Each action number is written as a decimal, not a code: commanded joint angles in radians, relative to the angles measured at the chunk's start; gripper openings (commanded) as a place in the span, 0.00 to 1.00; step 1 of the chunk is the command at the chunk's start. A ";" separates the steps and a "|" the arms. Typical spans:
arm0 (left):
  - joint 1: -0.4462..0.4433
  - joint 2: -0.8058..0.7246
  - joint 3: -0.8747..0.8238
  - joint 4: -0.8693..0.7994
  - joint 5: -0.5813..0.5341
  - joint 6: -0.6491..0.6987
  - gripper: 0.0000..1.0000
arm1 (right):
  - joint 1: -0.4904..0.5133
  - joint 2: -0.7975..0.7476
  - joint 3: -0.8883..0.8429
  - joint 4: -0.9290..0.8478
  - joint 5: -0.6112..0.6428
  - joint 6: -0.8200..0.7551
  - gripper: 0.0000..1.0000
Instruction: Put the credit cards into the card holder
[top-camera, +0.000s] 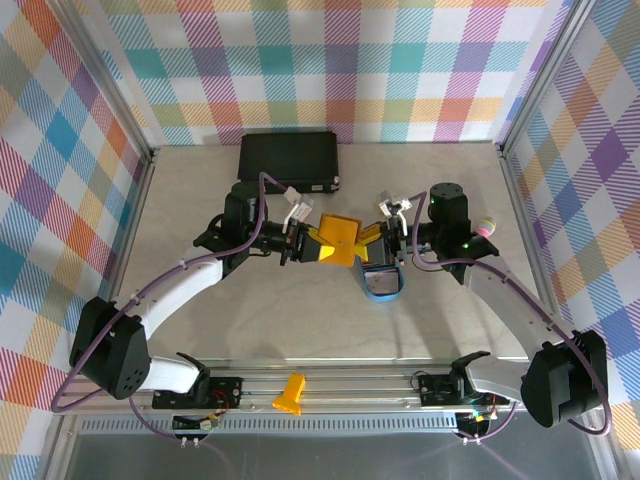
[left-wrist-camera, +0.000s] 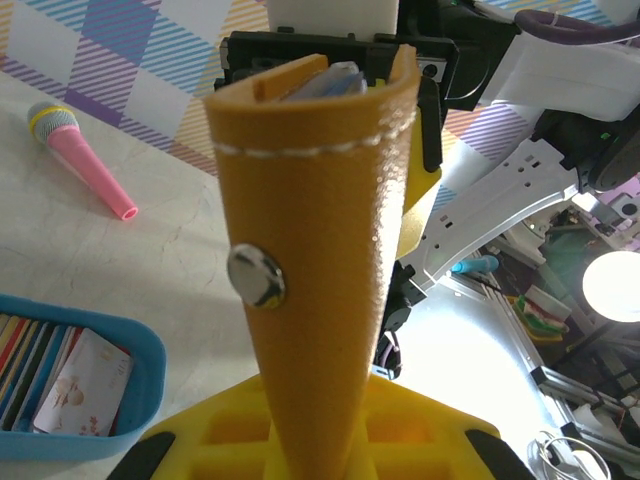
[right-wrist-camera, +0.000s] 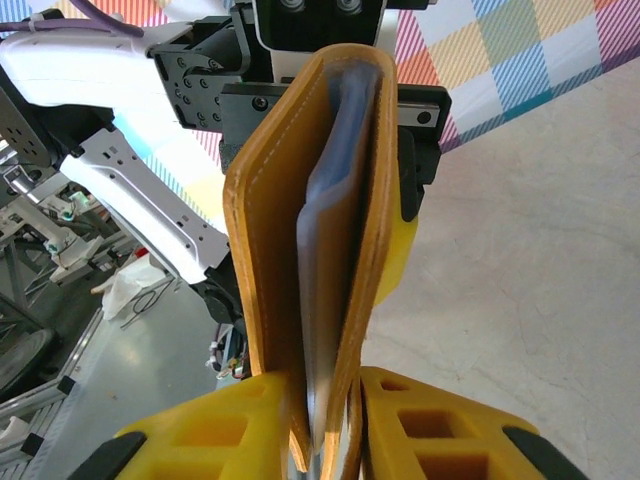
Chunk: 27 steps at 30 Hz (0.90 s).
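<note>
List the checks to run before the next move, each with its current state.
1. Left gripper clamped on the yellow card holder: ok.
2. Right gripper closed on its opposite end: not yet, still part open.
3. Its flaps spread wide enough for loading: not ok, nearly together.
4. Credit cards lying in the blue tray: ok.
5. Card already inside a pocket: cannot tell.

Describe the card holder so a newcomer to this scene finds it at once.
From the black case at the far end, come forward to the middle. There between the left tool and right tool is the card holder: mustard yellow with white stitching, unlike the blue tray beside it.
</note>
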 joint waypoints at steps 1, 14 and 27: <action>-0.004 0.013 -0.007 0.075 0.014 -0.015 0.00 | 0.031 0.016 -0.006 0.070 -0.033 0.017 0.24; -0.004 0.023 -0.018 0.137 0.025 -0.066 0.24 | 0.031 0.012 -0.030 0.158 0.030 0.087 0.01; 0.067 -0.308 -0.037 -0.185 -0.857 -0.144 0.81 | 0.248 -0.011 0.168 -0.488 1.097 0.235 0.00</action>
